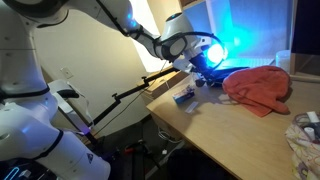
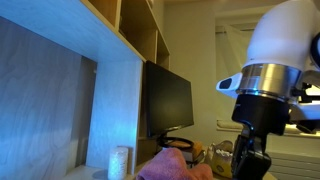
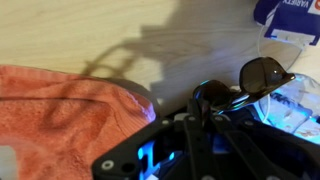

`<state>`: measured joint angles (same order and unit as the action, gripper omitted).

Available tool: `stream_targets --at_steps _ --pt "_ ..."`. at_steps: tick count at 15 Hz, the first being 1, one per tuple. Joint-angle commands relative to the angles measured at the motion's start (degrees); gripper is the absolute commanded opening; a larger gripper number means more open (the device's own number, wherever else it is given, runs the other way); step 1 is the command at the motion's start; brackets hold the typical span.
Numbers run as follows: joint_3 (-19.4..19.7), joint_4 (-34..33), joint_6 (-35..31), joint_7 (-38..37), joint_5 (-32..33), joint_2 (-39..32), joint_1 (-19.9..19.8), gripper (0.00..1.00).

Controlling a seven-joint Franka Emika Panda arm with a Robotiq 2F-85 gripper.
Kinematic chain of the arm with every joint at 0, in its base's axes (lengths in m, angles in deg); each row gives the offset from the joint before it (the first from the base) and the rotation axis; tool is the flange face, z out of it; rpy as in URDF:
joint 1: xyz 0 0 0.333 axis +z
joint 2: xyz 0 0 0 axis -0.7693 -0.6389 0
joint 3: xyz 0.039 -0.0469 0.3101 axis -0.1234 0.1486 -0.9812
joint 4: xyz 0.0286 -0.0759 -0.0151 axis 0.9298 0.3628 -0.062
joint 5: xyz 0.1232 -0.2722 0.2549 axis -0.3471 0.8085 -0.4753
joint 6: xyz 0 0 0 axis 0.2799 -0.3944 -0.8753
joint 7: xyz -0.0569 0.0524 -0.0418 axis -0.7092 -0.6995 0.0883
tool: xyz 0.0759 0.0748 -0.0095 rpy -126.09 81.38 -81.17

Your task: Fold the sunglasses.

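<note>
The pincer [image 3: 205,112] is pinching shut on the sunglasses [image 3: 262,75]. A red cloth [image 3: 70,105] is lying at their nine o'clock on the surface [image 3: 120,35].

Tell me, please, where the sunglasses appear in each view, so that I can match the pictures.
In an exterior view: the sunglasses upper centre, just left of the red cloth.
In an exterior view: sunglasses not clearly made out; red cloth at bottom centre.
Wrist view: sunglasses right of centre, red cloth at lower left.
Shared landmark: the red cloth.
</note>
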<state>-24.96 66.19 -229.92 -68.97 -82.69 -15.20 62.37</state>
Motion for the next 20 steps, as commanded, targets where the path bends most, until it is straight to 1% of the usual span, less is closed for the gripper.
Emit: stream_targets --at_steps 1,2,6,7,10,11,12,13,14,16,18,20 --pt "0.0 1.4 6.5 0.7 1.3 2.8 -1.9 0.01" --pt "0.5 1.3 7.9 0.3 1.9 3.0 -1.9 0.01" --pt "6.3 1.1 11.8 -7.6 9.5 3.3 1.3 0.01" --pt "8.4 0.8 12.5 -11.1 12.5 3.0 2.8 0.01" --pt "12.5 0.0 15.1 -19.7 20.0 2.5 6.1 0.01" --pt "13.3 -0.2 16.5 -22.1 22.0 2.5 7.0 0.01" --pt "15.2 -0.6 17.1 -27.1 25.5 2.2 8.9 0.01" --pt "15.6 -1.0 18.7 -29.3 27.5 2.1 9.7 0.01" --pt "16.5 -1.7 20.1 -33.2 30.2 1.7 11.0 0.01" --pt "16.3 -2.6 23.4 -37.6 33.3 1.0 12.0 0.01" --pt "14.9 -3.5 26.7 -40.5 35.1 0.4 12.0 0.01" --pt "13.3 -4.3 29.0 -41.6 35.8 -0.6 11.7 0.01"
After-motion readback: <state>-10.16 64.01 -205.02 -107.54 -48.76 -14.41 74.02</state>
